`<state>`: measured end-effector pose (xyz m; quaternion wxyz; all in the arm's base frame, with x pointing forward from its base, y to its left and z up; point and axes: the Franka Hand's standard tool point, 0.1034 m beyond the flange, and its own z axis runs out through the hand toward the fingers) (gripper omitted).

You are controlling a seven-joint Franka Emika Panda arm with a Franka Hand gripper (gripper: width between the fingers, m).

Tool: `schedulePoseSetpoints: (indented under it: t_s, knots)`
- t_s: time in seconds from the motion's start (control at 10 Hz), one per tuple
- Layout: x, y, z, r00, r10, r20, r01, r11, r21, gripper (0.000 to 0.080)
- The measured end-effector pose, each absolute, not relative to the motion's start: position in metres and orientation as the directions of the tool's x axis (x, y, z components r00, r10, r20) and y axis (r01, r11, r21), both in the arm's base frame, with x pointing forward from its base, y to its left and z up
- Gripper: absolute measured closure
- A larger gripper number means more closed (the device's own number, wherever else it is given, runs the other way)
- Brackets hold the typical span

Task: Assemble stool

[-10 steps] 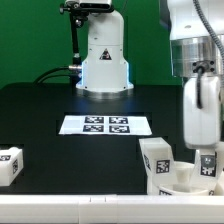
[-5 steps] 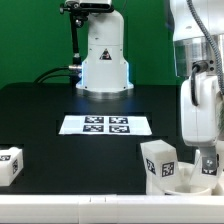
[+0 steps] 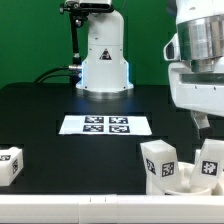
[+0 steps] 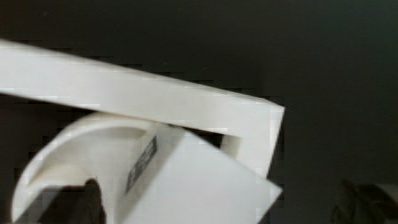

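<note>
In the exterior view, two white stool legs with marker tags stand at the front right, one [image 3: 158, 160] on the left and one [image 3: 210, 164] at the right edge. The white seat [image 3: 183, 181] lies low between them. A third leg [image 3: 8, 165] lies at the front left. My gripper [image 3: 203, 124] hangs just above the right-hand leg, apart from it. In the wrist view the jaws stand wide apart around my gripper's middle [image 4: 210, 208], with a dark finger [image 4: 57, 202] at one side. The tagged leg [image 4: 196, 180] and the round seat [image 4: 89, 145] lie blurred below.
The marker board [image 3: 106, 125] lies flat mid-table. A white robot base [image 3: 104, 60] stands at the back. A white angled bar [image 4: 160, 95] with a corner crosses the wrist view behind the seat. A pale strip [image 3: 80, 208] runs along the front.
My arm has risen from down beside the right-hand leg to above it. That leg stays standing on the seat area. The left-hand leg and the seat have turned slightly.
</note>
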<state>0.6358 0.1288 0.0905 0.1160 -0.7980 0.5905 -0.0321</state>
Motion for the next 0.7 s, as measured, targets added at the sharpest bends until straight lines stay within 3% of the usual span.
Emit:
schedulePoseSetpoints:
  t_s: [0.2,0.4,0.5,0.7]
  knots:
    - [0.636,0.127,0.091,0.436,-0.899,-0.048,-0.880,-0.415,-0.231,0.0150]
    - [0.642,0.128,0.097,0.766,-0.639,0.070,-0.615,-0.760,-0.208,0.0150]
    - [0.643,0.130,0.100,0.853,-0.516,0.083,-0.495,-0.849,-0.184,0.0150]
    - [0.646,0.127,0.101,0.904,-0.404,0.139,-0.379,-0.909,-0.172,0.0150]
